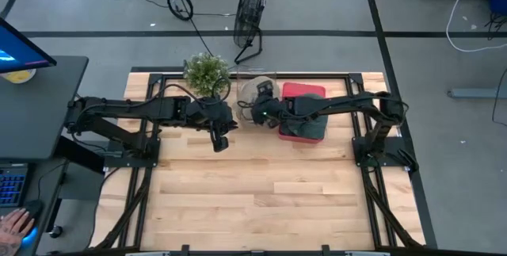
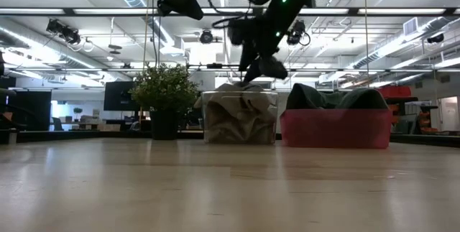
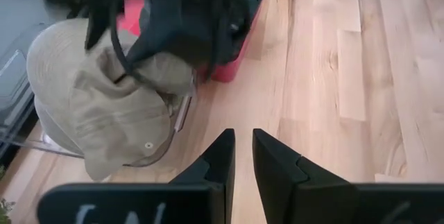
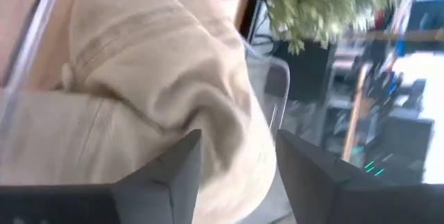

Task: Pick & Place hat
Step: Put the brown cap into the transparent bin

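Note:
A beige hat [image 1: 255,89] lies crumpled in a clear container [image 2: 241,117] at the table's far edge, its brim bulging over the rim [image 3: 104,113]. My right gripper [image 4: 239,161] is open and hovers just above the hat [image 4: 152,78], fingers pointing down, one on either side of its crown; in the low view the gripper [image 2: 262,65] stands slightly clear of the hat. My left gripper [image 3: 243,156] is shut and empty. It hangs over bare table [image 1: 220,139], near and left of the container.
A red bin [image 1: 303,115] holding dark hats [image 2: 334,97] stands right of the clear container. A potted plant [image 1: 207,72] stands to its left. The near half of the wooden table [image 1: 261,200] is bare. A fan [image 1: 249,18] stands on the floor beyond.

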Robot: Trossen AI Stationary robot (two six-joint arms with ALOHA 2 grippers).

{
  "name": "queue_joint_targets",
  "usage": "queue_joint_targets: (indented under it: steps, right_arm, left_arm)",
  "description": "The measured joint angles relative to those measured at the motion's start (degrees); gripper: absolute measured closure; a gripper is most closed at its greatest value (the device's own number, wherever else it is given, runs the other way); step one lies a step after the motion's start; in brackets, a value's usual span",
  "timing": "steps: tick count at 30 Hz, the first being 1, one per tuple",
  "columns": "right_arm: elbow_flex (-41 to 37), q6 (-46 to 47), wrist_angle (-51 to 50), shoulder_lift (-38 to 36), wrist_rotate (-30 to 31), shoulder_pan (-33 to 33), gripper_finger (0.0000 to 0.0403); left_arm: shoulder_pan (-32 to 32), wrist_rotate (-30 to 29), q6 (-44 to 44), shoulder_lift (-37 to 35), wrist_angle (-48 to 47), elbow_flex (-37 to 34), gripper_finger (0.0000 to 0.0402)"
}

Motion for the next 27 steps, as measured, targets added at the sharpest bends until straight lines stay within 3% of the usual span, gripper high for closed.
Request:
queue_joint_targets:
  steps: [6,12,23,27]
  right_arm:
    - [0.0,26.3,-5.6,-6.6,-3.7,-0.8,0.0209]
    - [-0.5,49.8,-6.5,-9.3,-21.9,-4.8,0.0208]
    - [-11.4,52.2,5.0,-9.3,-21.3,-7.8,0.0208]
    - [-14.7,48.9,10.4,-9.2,-20.0,-8.7,0.0208]
  left_arm:
    - [0.0,0.0,-1.1,0.0,-0.1,0.0,0.0349]
    - [0.0,0.0,-1.0,0.0,-0.1,0.0,0.0349]
    - [0.0,0.0,-0.8,0.0,0.2,0.0,0.0349]
    - [0.0,0.0,-0.8,0.0,0.3,0.0,0.0349]
